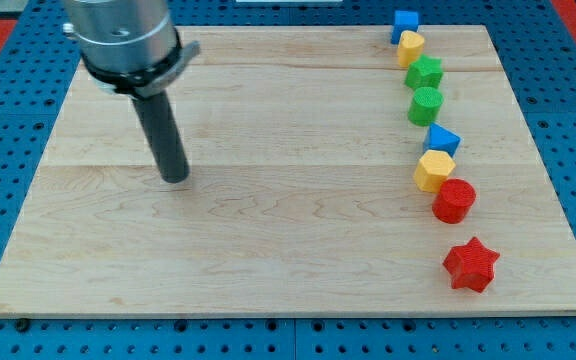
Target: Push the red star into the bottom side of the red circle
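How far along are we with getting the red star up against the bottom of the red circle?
Nothing looks done yet: the red star sits apart from the red circle, below it and slightly to the view's right. Nothing is in hand: my tip is far off at the view's left, touching no block. Left: bring the tip below the star, then push it up into the circle's bottom side.

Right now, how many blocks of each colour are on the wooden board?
Blue: 2, the blue cube and the blue block
Yellow: 2, the yellow block and the yellow hexagon
Green: 2, the green star and the green circle
Red: 2, the red circle and the red star
Total: 8

My tip is far to the view's left of them all.
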Robot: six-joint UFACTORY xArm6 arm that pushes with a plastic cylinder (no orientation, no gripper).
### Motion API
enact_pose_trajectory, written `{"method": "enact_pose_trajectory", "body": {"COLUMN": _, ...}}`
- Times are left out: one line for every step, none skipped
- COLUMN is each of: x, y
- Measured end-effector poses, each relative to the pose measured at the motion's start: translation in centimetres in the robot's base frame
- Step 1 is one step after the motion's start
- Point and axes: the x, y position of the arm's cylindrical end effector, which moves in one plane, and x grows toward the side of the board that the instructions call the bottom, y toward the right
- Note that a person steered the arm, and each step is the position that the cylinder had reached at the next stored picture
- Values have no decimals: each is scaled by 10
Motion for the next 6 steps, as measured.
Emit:
{"method": "enact_pose_trajectory", "body": {"x": 25, "y": 18}}
{"method": "enact_pose_trajectory", "body": {"x": 67, "y": 62}}
{"method": "enact_pose_trajectory", "body": {"x": 123, "y": 90}}
{"method": "enact_pose_trajectory", "body": {"x": 151, "y": 146}}
{"method": "enact_pose_trajectory", "body": {"x": 152, "y": 236}}
{"method": "enact_pose_trajectory", "body": {"x": 151, "y": 296}}
